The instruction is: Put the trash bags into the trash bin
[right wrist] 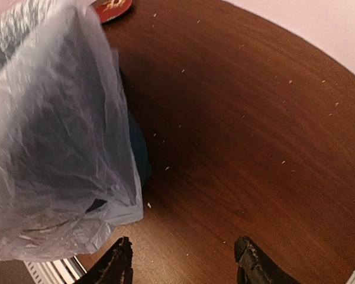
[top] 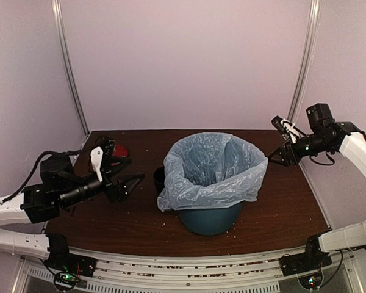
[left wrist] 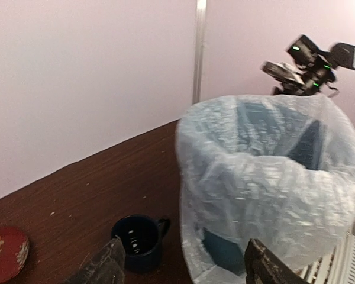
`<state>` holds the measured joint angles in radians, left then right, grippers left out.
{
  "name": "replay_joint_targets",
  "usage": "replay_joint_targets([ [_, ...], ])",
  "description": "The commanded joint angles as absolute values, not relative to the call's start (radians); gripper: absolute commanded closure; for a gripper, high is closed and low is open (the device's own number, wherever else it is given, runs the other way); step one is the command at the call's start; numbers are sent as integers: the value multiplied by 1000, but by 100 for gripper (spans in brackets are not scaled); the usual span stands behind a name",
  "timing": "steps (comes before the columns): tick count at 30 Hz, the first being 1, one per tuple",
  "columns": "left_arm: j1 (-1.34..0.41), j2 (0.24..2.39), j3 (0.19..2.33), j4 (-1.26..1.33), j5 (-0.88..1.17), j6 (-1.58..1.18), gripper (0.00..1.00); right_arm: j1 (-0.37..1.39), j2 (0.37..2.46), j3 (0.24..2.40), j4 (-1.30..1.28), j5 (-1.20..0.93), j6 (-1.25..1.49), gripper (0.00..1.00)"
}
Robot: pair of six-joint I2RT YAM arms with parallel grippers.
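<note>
overhead plus two wrist views, bag (top: pixel 201 189) shared

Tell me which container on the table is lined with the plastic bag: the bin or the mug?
The teal bin: the pale bag drapes over its rim. The small dark mug on its left stands bare.

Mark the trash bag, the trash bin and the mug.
trash bag (top: pixel 210 186), top view, front overhang draped outside
trash bin (top: pixel 210 221), top view, teal wall below the bag
mug (left wrist: pixel 139 257), left wrist view, near outer wall
</note>
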<state>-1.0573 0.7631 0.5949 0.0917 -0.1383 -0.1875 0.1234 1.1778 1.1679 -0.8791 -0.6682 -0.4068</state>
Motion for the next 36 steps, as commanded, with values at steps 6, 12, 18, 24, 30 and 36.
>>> replay_joint_targets([
  [6, -894, 1013, 549, 272, 18, -418, 28, 145, 1241, 1036, -935, -887, -605, 27],
  [12, -894, 1188, 552, 454, 164, -468, 27, 217, 1329, 1001, -836, -885, -566, 27],
  [18, -894, 1325, 544, 551, 183, -486, 28, 255, 1432, 992, -723, -848, -462, 28],
  [24, -895, 1409, 516, 622, 173, -501, 30, 257, 1471, 940, -662, -709, -428, 31],
  [30, -894, 1467, 512, 638, 151, -501, 30, 257, 1475, 917, -643, -672, -428, 33],
  [36, -895, 1520, 515, 633, 126, -498, 31, 259, 1489, 910, -634, -654, -425, 34],
])
